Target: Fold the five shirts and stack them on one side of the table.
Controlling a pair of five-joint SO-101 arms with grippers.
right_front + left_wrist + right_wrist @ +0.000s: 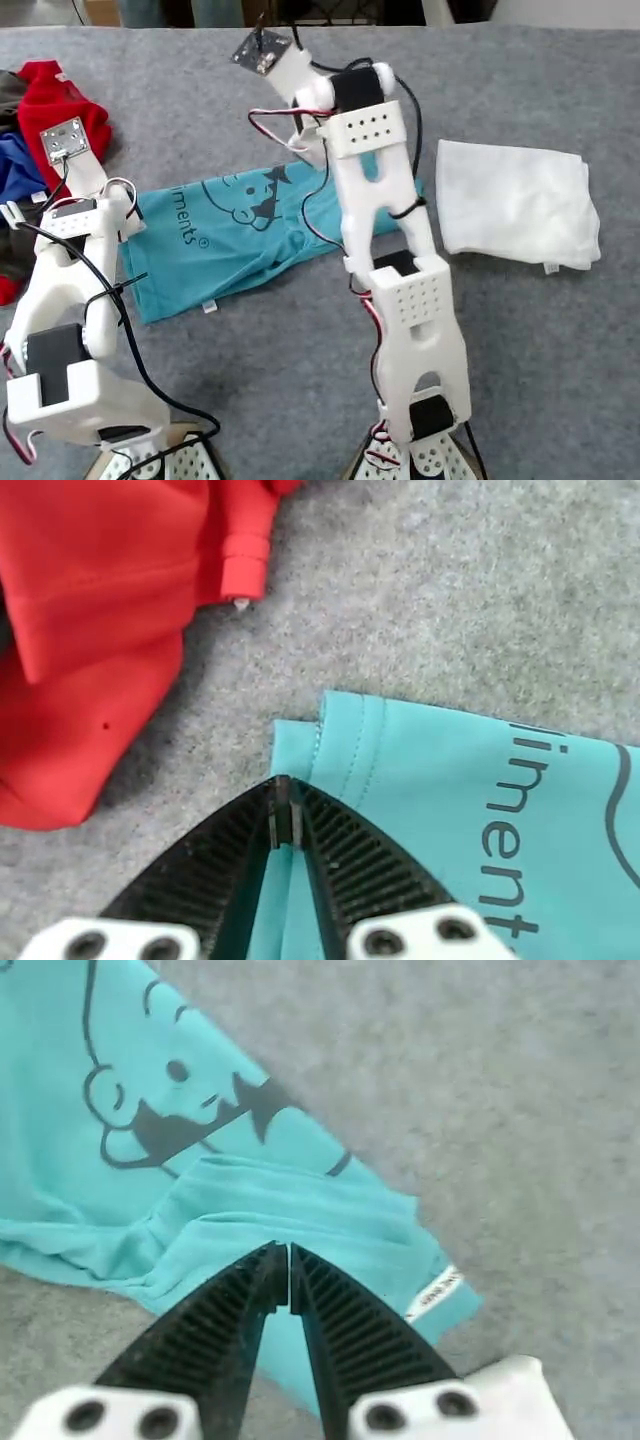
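Note:
A teal shirt (pixel 230 240) with a dark cartoon print lies flat across the middle of the grey table (pixel 520 350), partly folded lengthwise. My left gripper (pixel 283 815) is shut on the teal shirt (pixel 440 780) at its hem corner, on the side nearest the red shirt (pixel 90 630). My right gripper (pixel 288 1260) is shut and empty above bunched folds of the teal shirt (pixel 250 1210) at its opposite end, close to a small white label (pixel 435 1295). A white shirt (pixel 515 205) lies folded at the right side of the table.
A loose pile of a red shirt (pixel 55 100), a blue one (pixel 15 165) and dark cloth sits at the table's left edge. The right arm (pixel 390 220) stretches over the teal shirt's end. Bare grey table lies in front of the shirts.

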